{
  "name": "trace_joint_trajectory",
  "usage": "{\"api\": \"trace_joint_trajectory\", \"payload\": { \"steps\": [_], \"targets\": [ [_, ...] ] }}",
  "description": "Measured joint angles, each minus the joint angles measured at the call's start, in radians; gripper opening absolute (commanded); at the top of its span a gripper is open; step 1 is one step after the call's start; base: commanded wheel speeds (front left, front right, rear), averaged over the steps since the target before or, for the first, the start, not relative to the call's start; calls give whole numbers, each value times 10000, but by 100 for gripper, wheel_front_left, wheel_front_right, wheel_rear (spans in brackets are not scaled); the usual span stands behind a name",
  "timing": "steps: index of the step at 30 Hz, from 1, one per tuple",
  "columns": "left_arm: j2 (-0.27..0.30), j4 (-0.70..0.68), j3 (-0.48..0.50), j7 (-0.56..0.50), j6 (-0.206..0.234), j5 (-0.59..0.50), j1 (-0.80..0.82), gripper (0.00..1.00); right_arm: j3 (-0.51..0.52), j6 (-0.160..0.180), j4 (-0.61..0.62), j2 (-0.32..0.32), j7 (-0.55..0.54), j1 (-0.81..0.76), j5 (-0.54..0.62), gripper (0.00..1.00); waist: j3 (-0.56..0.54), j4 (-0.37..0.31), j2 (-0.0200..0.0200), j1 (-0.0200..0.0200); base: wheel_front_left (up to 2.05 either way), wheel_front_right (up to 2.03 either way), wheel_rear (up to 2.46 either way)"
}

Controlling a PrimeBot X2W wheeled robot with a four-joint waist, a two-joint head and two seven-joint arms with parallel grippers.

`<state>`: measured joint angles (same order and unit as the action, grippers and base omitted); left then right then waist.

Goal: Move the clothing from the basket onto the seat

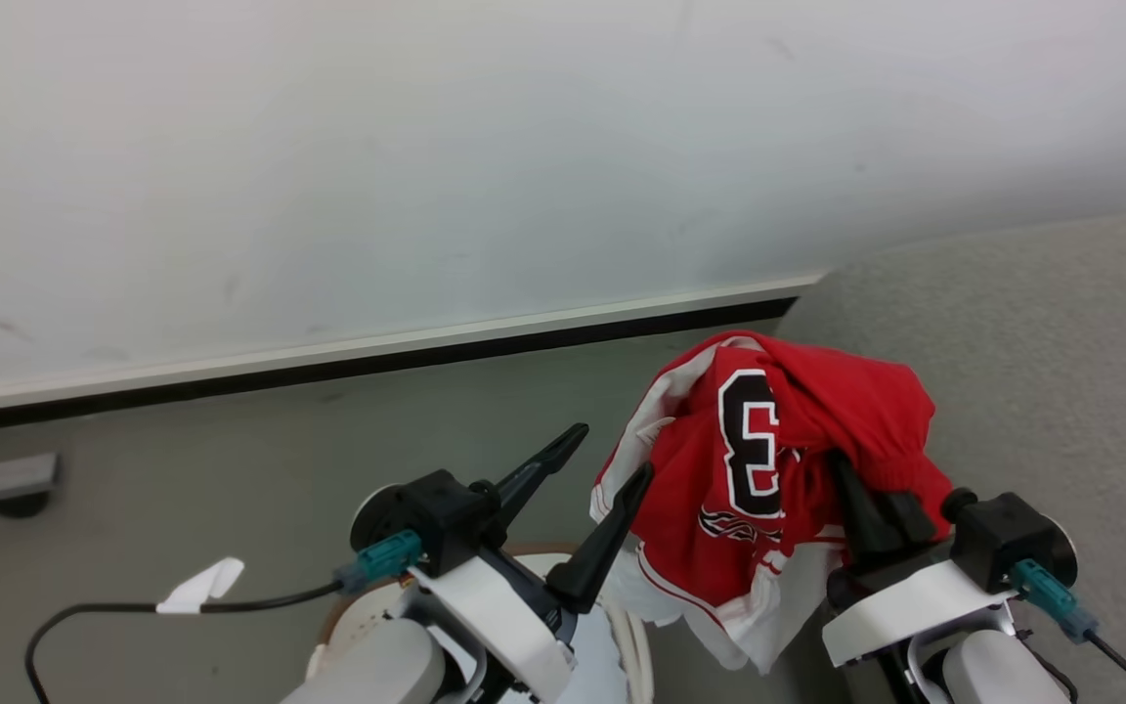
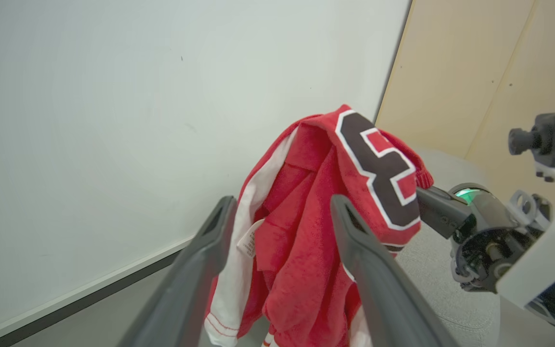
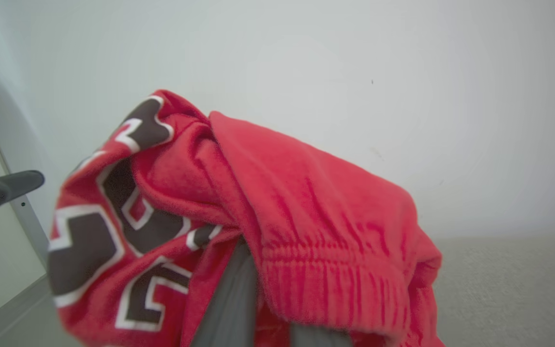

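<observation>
The right tool (image 1: pixel 874 513) holds the jersey (image 1: pixel 768 460) up in the air; its two dark fingers stand close together and their tips are buried under the bunched red cloth, which drapes over them and hangs down on the near side. The big black number with its white edge faces the head camera, and the white side panels and hem trail lowest. The jersey is out of the basket (image 1: pixel 536 550) and not lying on the sofa (image 1: pixel 1032 372); it hangs between the two, in front of the sofa's left edge, with its lower hem just beside the basket's right rim, though I cannot tell whether they touch.

The basket sits near, at the bottom of the head view, under the left arm; only a curve of brown rim and some white wall show, so what lies inside it cannot be told.

The left tool (image 1: pixel 610 452) is spread wide and holds nothing; its fingers point far and to the right, one tip close beside the jersey's white panel. In the left wrist view the left tool (image 2: pixel 282 200) frames the jersey (image 2: pixel 306 231), with the right tool (image 2: pixel 439 207) reaching under the cloth from the right; the grey sofa (image 2: pixel 451 289) lies below. In the right wrist view the jersey (image 3: pixel 277 212) covers the right tool (image 3: pixel 231 299); the sofa (image 3: pixel 508 284) spreads to the right.
</observation>
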<state>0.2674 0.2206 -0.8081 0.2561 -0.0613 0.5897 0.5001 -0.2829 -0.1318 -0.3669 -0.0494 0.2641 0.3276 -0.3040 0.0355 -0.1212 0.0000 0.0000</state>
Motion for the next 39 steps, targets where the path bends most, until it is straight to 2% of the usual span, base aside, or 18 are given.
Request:
{"api": "trace_joint_trajectory", "payload": {
  "steps": [14, 22, 29, 39],
  "targets": [
    [12, -52, -56, 54, -176, -182, -178, 100, 1047, 0, 1012, -4, 0, -280, 529, 0, 276, -1930, 0, 0, 0, 0, 0],
    [0, -67, -38, 69, -221, -326, -212, 100, 1337, 0, 1373, -2, 0, -502, 658, 0, 396, -2744, 1, 0, 0, 0, 0],
    [-42, -58, -13, 69, -282, -414, -236, 100, 1511, 0, 1526, -2, 0, -637, 677, 0, 484, -2962, 0, 0, 0, 0, 0],
    [-33, -167, 100, 79, -412, -640, -244, 100, 1770, 0, 1659, -15, 0, -343, 663, 0, 745, -2635, 0, 0, 0, 0, 0]
  ]
}}
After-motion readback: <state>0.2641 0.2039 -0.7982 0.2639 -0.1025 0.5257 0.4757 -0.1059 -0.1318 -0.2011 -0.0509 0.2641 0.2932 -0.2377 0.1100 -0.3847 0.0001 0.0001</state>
